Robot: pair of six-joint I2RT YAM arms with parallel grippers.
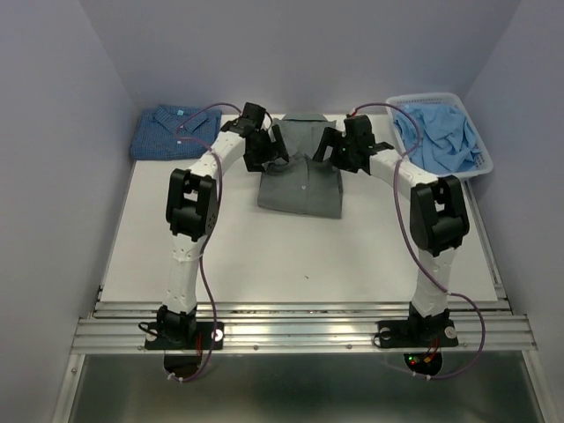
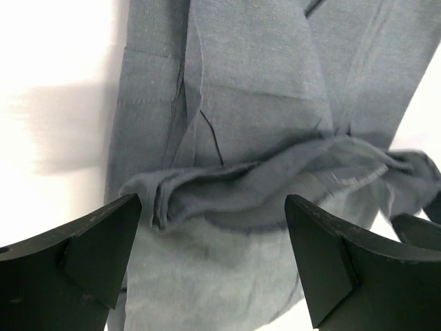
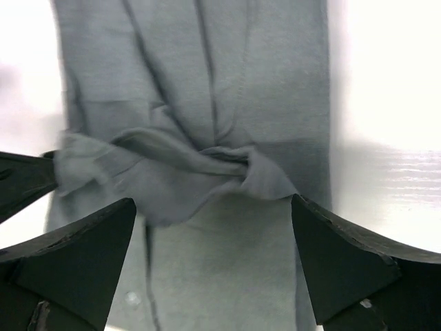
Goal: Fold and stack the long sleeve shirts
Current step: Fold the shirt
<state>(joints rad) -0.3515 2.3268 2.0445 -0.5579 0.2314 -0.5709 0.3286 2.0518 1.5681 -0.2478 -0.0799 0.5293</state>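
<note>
- white table [image 1: 291, 264] sits between pale walls, its near half bare in front of the arm bases.
- grey shirt [image 1: 301, 185] lies flat at the far middle of the table, with open tabletop on both sides and toward the near edge.
- a bunched fold [image 2: 275, 176] of its cloth lies rumpled across it.
- left gripper [image 1: 271, 146] hangs over the shirt's left edge, fingers spread wide, pinching nothing.
- right gripper [image 1: 331, 146] hangs over the shirt's right edge, fingers also spread wide, with nothing between them.
- blue checked shirt [image 1: 172, 134] lies folded in the far left corner, well apart from the grey one.
- basket [image 1: 421, 97] at the far right edge holds crumpled light blue cloth [image 1: 441, 137].
</note>
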